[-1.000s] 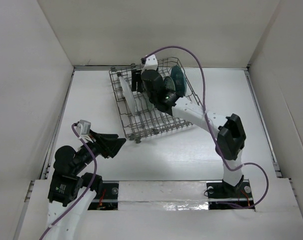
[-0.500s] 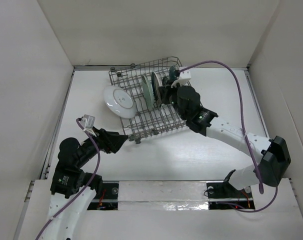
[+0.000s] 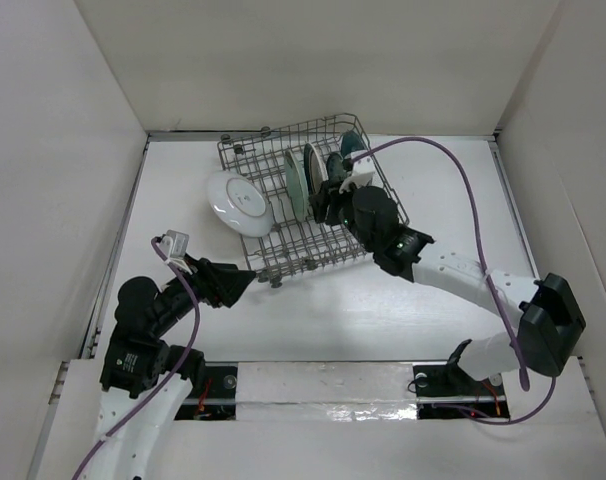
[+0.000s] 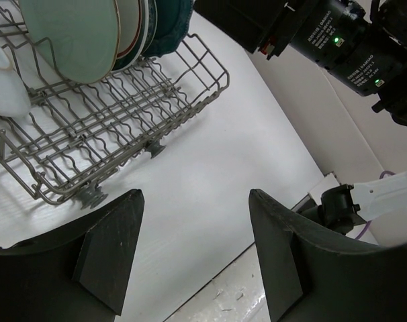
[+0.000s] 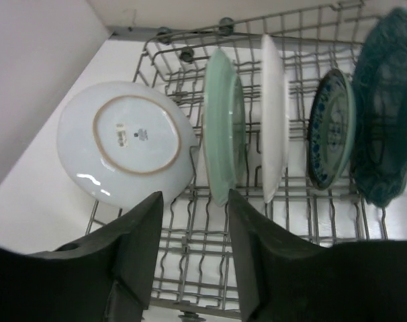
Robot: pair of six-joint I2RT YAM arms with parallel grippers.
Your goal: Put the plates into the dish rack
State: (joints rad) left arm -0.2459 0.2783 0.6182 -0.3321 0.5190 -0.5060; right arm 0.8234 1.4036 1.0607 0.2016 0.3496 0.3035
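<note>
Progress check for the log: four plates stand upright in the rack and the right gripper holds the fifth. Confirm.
Not quite. The right gripper is open and empty; the fifth plate leans at the left end of the rack, as the right wrist view shows. The rest is right.

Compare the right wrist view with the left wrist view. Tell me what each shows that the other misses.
Only the right wrist view shows the ring and label on the underside of the tilted plate, and the open right gripper. Only the left wrist view shows the right arm with its green lights, and the open left gripper. Both show the rack holding the mint plate, the white plate and the dark teal plate on edge.
</note>
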